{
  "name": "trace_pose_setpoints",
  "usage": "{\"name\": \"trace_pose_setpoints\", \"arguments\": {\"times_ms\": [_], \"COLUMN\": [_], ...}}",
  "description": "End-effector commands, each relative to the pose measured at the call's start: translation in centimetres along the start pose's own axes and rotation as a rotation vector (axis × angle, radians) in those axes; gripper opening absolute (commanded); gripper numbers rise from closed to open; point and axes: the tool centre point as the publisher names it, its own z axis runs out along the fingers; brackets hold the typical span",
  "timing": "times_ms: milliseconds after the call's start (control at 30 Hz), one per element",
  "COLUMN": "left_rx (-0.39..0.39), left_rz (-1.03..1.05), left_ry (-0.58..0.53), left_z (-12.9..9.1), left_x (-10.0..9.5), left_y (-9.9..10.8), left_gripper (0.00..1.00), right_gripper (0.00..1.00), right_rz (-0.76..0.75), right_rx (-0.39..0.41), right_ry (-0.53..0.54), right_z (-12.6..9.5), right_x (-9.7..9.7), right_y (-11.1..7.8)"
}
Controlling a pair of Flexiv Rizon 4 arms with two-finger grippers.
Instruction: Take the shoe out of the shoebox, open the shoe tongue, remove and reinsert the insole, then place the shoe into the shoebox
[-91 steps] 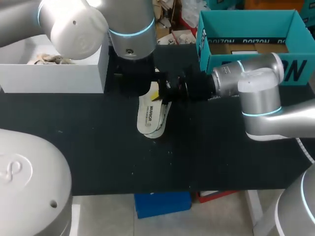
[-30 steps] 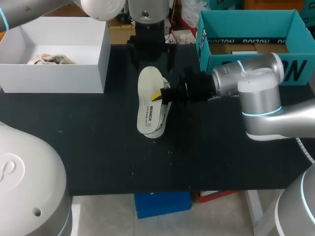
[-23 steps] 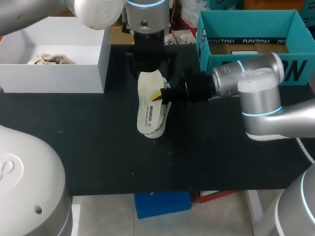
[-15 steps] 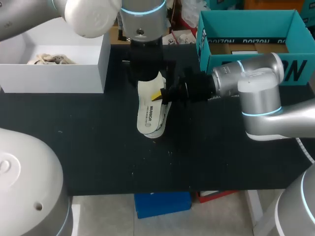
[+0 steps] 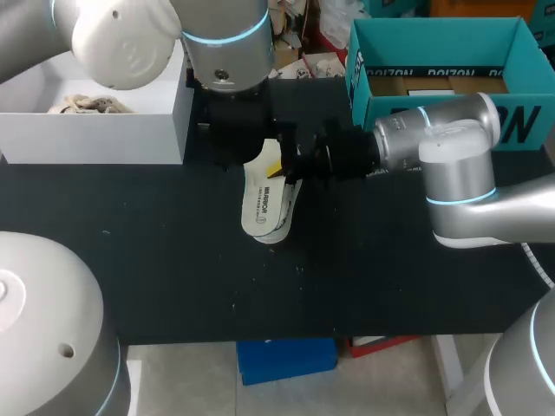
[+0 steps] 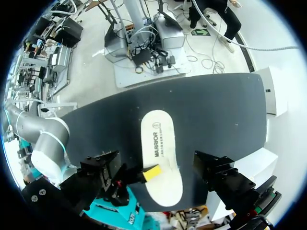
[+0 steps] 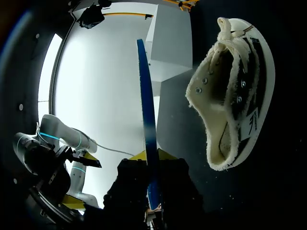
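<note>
- Since a second ago, our left arm point(image 5: 227, 52) has risen slightly over the far end of the insole point(image 5: 263, 204).
- Nearest us, the insole is held flat above the shoe point(image 7: 235, 96), which stands upright on the table point(image 5: 173, 260).
- Our right gripper point(image 7: 151, 155) pinches the insole's edge. The left gripper point(image 5: 247, 147) hangs above it, wide open.
- We judge reinsertion is in hand: next, the insole must be steered into the shoe's mouth.
- Farthest off sit a white box point(image 5: 95, 139) and a teal box point(image 5: 364, 87).
</note>
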Motion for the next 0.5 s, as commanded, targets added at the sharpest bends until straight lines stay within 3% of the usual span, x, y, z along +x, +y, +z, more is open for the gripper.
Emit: {"name": "trace_pose_setpoints", "arguments": {"times_ms": [33, 100, 200, 400, 500], "left_rx": [-0.035, -0.028, -0.001, -0.014, -0.036], "left_rz": [0.003, -0.004, 0.01, 0.032, 0.032], "left_ry": [-0.016, -0.051, -0.245, -0.52, -0.579], "left_z": [0.3, 0.4, 0.5, 1.4, 1.9], "left_x": [0.6, 0.8, 1.3, 2.5, 2.9], "left_y": [-0.6, -0.7, -0.3, -0.2, -0.4], "left_gripper": [1.0, 1.0, 1.0, 1.0, 1.0], "right_gripper": [0.0, 0.0, 0.0, 0.0, 0.0], "right_rz": [0.0, 0.0, 0.0, 0.0, 0.0], "right_rx": [-0.001, -0.001, -0.001, -0.001, -0.001], "right_ry": [0.0, 0.0, 0.0, 0.0, 0.0], "right_z": [0.1, 0.1, 0.1, 0.1, 0.1], "right_x": [0.0, 0.0, 0.0, 0.0, 0.0], "right_y": [0.0, 0.0, 0.0, 0.0, 0.0]}}
